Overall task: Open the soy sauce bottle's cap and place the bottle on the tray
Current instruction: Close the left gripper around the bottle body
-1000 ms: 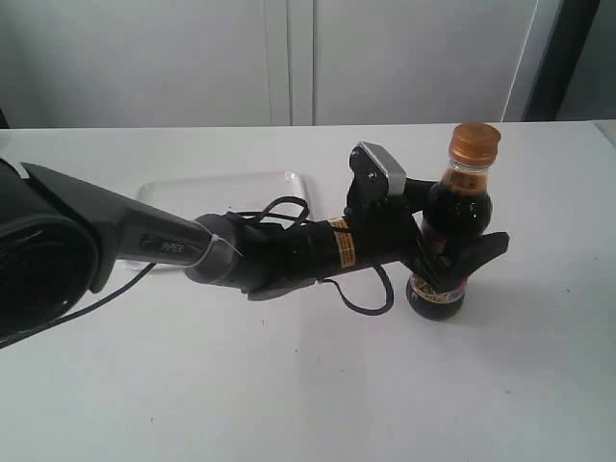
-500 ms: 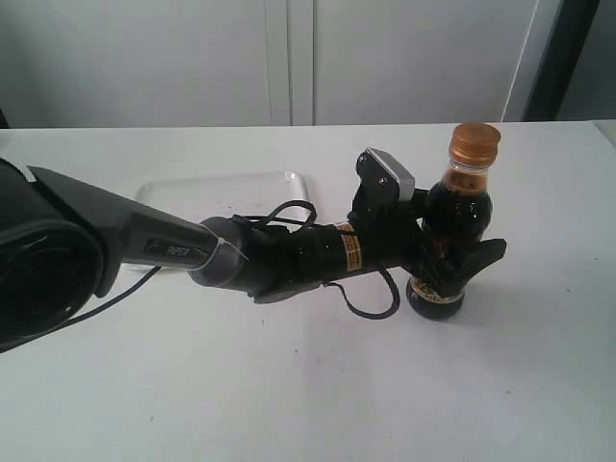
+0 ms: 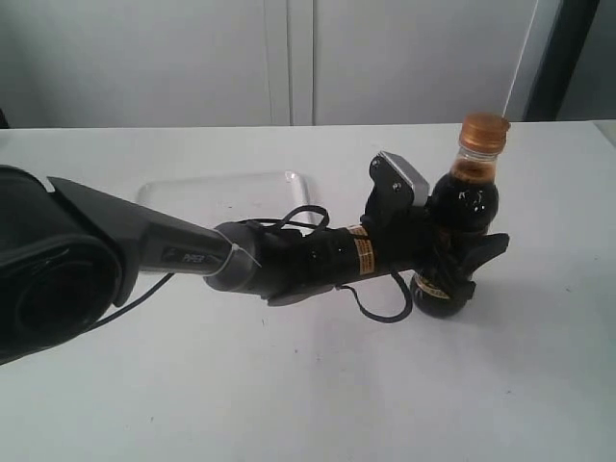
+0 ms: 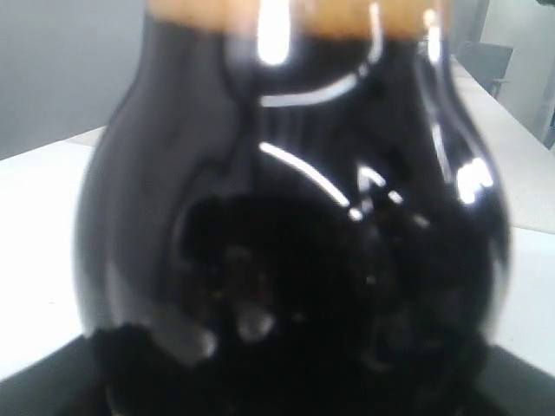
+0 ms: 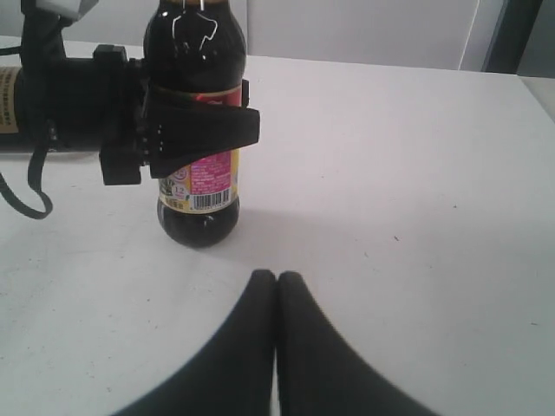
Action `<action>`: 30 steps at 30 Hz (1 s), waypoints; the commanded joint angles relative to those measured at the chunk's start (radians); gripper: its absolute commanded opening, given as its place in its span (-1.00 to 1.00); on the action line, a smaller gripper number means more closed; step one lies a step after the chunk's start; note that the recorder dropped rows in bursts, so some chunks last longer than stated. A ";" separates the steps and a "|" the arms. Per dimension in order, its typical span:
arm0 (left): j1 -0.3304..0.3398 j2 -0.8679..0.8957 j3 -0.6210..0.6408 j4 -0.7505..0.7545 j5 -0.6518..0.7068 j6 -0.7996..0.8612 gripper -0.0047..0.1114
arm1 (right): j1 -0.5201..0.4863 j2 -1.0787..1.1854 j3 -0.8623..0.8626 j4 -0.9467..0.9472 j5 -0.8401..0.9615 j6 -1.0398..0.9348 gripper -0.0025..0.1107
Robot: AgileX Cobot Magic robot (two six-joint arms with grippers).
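Observation:
The soy sauce bottle (image 3: 464,202) stands near the right of the white table, leaning a little to the right, and its base looks to rest on the surface. Its copper-orange cap (image 3: 483,133) sits shut on the neck. My left gripper (image 3: 460,262) is shut on the bottle around the yellow and pink label (image 5: 205,176), with one black finger (image 5: 201,128) across the front. In the left wrist view the dark bottle (image 4: 295,217) fills the picture. My right gripper (image 5: 277,279) is shut and empty, low over the table in front of the bottle. The white tray (image 3: 221,191) lies behind the left arm.
The left arm's black forearm (image 3: 289,258) with a looping cable (image 3: 380,310) stretches across the middle of the table, partly covering the tray. A white wall stands behind the table.
The left arm has reached a little further right with the bottle in its grip. The bottle's top now leans slightly to the right.

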 commanded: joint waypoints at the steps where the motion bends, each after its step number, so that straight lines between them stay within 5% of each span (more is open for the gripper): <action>1: -0.005 0.005 -0.004 0.007 0.004 0.003 -0.91 | -0.004 -0.005 0.006 -0.003 -0.008 0.002 -0.96; 30: -0.005 0.005 -0.004 0.028 -0.122 0.010 -0.91 | -0.004 -0.005 0.006 -0.015 -0.027 -0.070 -0.96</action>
